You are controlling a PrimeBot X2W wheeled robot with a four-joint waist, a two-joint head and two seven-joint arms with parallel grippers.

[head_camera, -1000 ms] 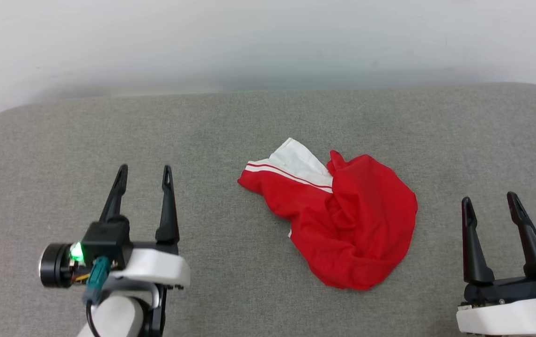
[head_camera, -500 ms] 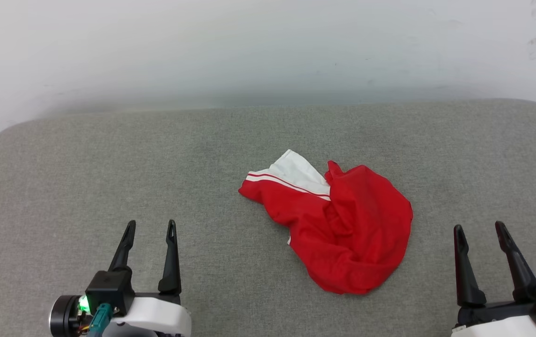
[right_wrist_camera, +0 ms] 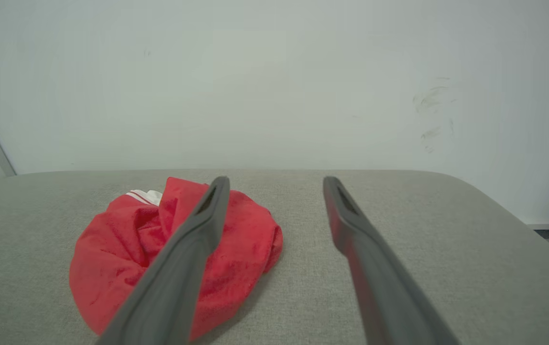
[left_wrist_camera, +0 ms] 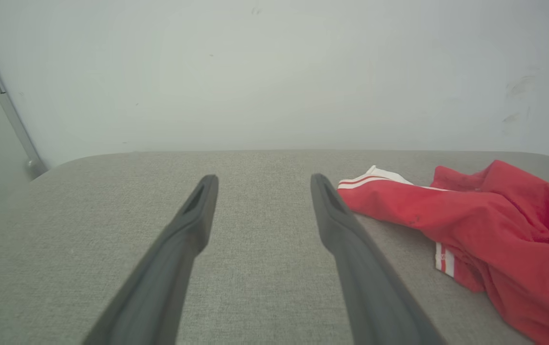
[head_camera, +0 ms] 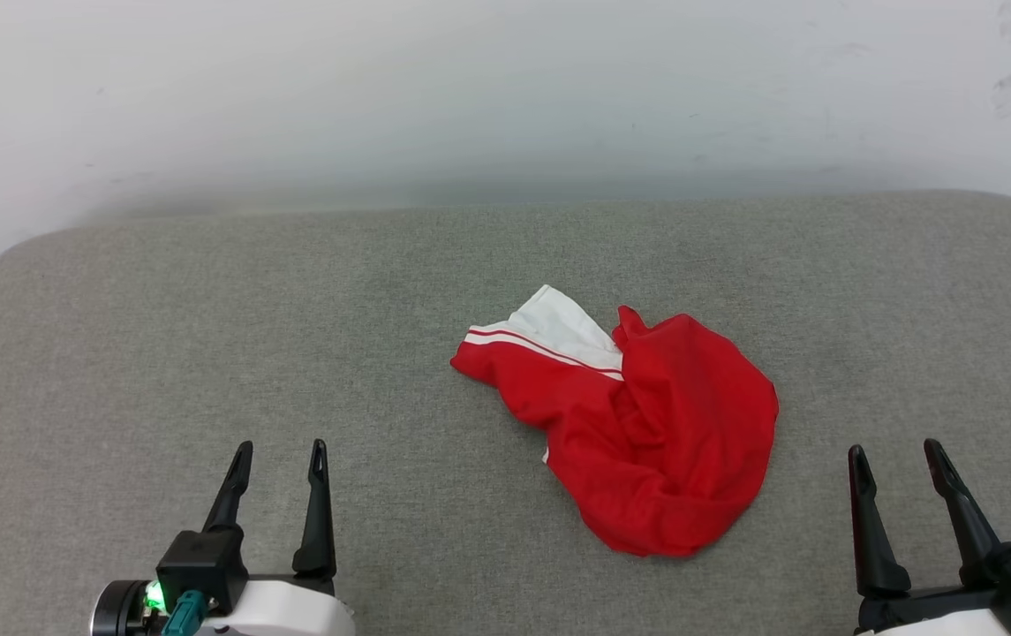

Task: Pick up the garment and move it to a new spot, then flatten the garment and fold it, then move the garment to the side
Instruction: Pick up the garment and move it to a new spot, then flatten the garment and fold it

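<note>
The garment (head_camera: 646, 442) lies crumpled in a red heap just right of the middle of the grey padded surface (head_camera: 205, 336), with white fabric and red-and-white striped trim showing at its far left edge. The left gripper (head_camera: 280, 446) is at the near left and the right gripper (head_camera: 894, 448) at the near right. Both have their fingers spread wide, hold nothing, and are clear of the cloth. A pale wall (head_camera: 505, 88) stands behind.

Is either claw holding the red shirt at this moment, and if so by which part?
Nothing is held. The left claw and right claw both stand open and empty, apart from the garment, which lies crumpled on the grey cushion.
</note>
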